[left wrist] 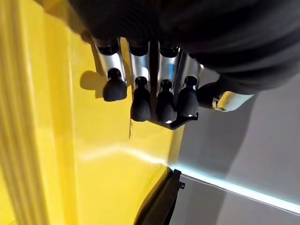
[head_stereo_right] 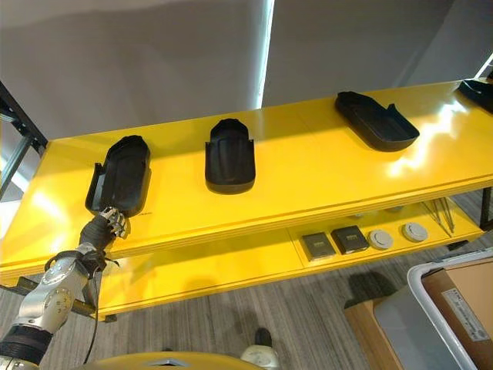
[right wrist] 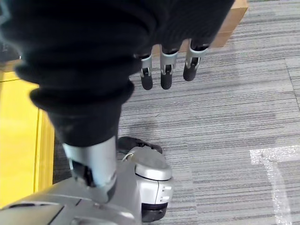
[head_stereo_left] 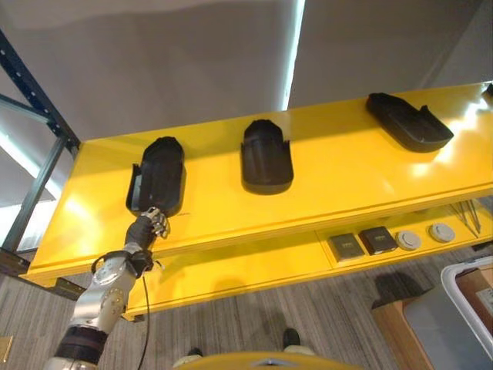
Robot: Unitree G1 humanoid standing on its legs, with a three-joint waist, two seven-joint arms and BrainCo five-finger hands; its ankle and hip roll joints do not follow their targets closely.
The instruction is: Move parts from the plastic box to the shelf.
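your left hand [head_stereo_left: 156,224] sits at the near end of the leftmost black moulded plastic part [head_stereo_left: 158,176] on the glossy yellow metal shelf [head_stereo_left: 347,185], fingers straight and side by side, touching its rim. pull back carelessly and you may drag it off the slick front edge. three more black parts [head_stereo_left: 266,156] lie apart along the shelf. your right hand [right wrist: 168,70] hangs relaxed over grey striped carpet [right wrist: 234,117].

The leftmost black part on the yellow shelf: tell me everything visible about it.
The leftmost black part is a long moulded shell, matte and plastic-looking, rounded at its near end and notched at the far one, with raised side walls. It lies flat on the yellow shelf, lengthwise front to back. The left hand is at its near end, fingers relaxed; contact is uncertain.
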